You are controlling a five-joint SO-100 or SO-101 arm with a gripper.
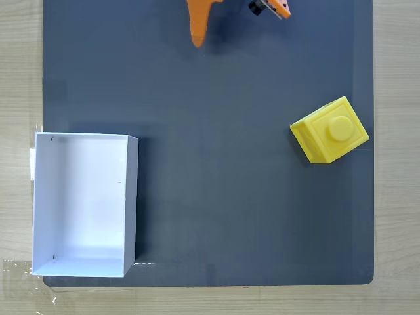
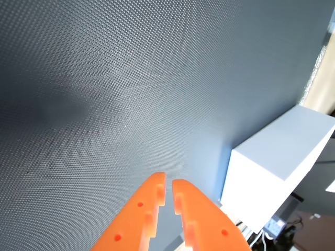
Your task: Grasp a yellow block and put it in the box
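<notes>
Yellow block (image 1: 330, 131) sat on right side of dark mat (image 1: 216, 170) in fixed view, rotated a bit, stud up. Gripper (image 2: 168, 180) seen top centre, well apart from block, empty, fingers nearly pinched together. Block found down-right of it, box (image 1: 131, 197) opposite on left.

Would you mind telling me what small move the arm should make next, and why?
Probably swing the claw toward the yellow block and open it. In the wrist view its orange fingers are nearly together over bare mat, holding nothing. In the fixed view the block sits untouched at the mat's right side, far from the white box at lower left, which is empty.
</notes>
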